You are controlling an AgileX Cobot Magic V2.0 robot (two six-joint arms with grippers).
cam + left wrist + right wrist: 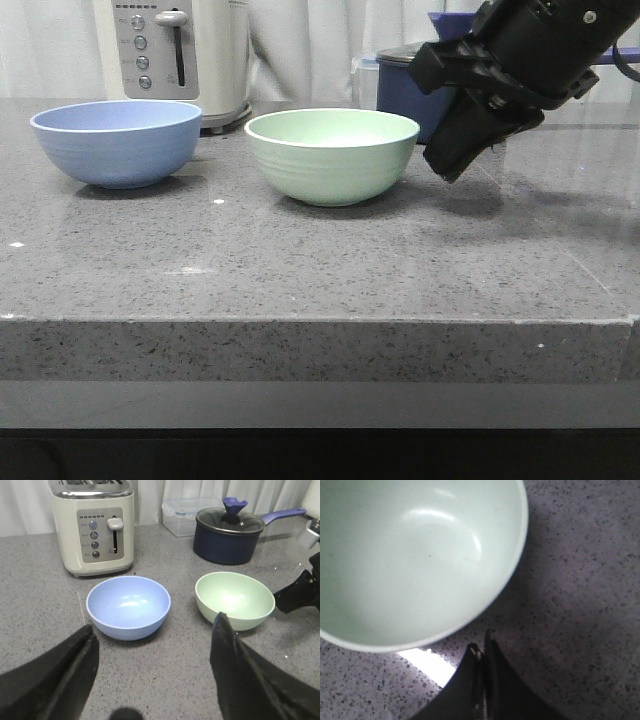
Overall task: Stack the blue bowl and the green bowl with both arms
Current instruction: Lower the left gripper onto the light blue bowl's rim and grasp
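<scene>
The blue bowl (117, 141) stands upright on the grey counter at the left; it also shows in the left wrist view (128, 606). The green bowl (332, 153) stands upright in the middle, apart from the blue one, and shows in the left wrist view (235, 599) and the right wrist view (415, 555). My right gripper (452, 165) is shut and empty, tilted down just right of the green bowl, not touching it; its closed tips (481, 649) sit close to the bowl's rim. My left gripper (155, 630) is open and empty, held back in front of both bowls, outside the front view.
A cream toaster (185, 55) stands behind the blue bowl. A dark navy lidded saucepan (229, 536) and a clear plastic box (187, 515) stand behind the green bowl. The counter's front edge (320, 322) runs across the front view.
</scene>
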